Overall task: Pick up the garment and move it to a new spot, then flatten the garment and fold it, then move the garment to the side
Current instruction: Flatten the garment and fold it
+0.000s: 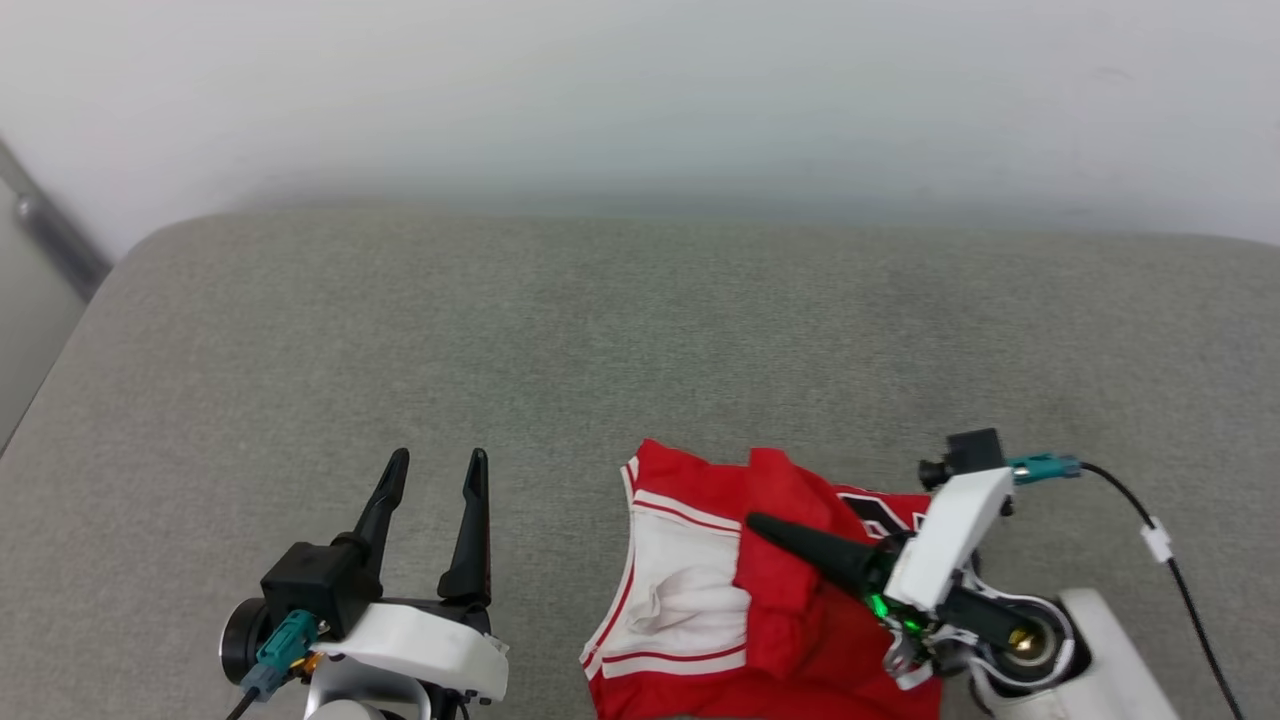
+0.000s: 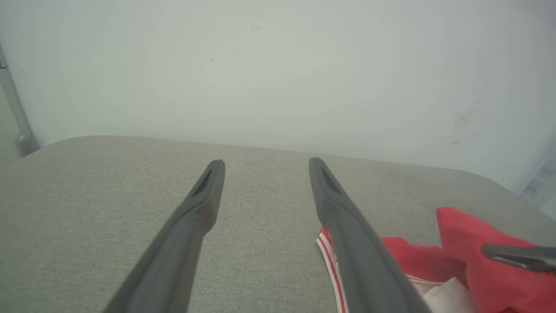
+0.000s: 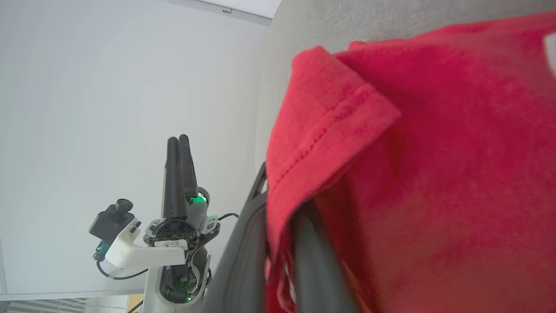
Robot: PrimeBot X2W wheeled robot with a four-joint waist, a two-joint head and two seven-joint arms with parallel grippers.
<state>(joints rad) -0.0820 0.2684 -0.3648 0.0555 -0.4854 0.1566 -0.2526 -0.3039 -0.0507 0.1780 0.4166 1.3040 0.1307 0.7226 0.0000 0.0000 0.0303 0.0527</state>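
The garment (image 1: 690, 600), red with a white striped-trim sleeve and part of a black print, lies crumpled on the grey cushion (image 1: 640, 330) at the front right. My right gripper (image 1: 760, 522) points left across it and is shut on a fold of red fabric. In the right wrist view the red hem (image 3: 330, 121) drapes over and between the dark fingers (image 3: 243, 252). My left gripper (image 1: 438, 458) stands open over bare cushion to the left of the garment, with nothing between its fingers. The left wrist view shows the garment (image 2: 460, 234) at the lower right.
The grey cushion stretches wide behind and left of the garment, and a pale wall (image 1: 640, 90) runs along its far edge. The cushion's rounded left corner (image 1: 130, 260) drops off toward a metal bar (image 1: 55, 240). A black cable (image 1: 1180, 570) trails from the right wrist.
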